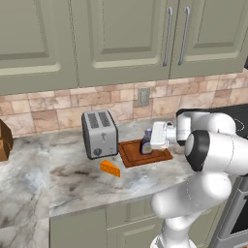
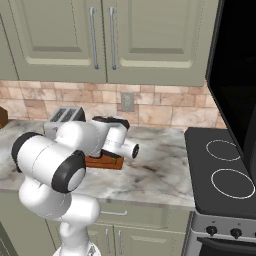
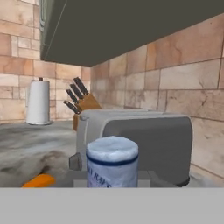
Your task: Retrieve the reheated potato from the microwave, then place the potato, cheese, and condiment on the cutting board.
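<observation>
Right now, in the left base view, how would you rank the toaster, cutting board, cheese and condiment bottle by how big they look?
1. toaster
2. cutting board, partly hidden by the arm
3. and 4. cheese and condiment bottle: they look alike, and the bottle is partly hidden.

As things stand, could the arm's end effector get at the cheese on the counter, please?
Probably yes: the cheese lies in the open on the counter, before the toaster. The end effector must let go of the condiment first.

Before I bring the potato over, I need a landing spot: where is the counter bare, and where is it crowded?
Bare: counter in front of the toaster, left of the cheese; also between board and stove. Crowded: the board, with bottle and gripper.
</observation>
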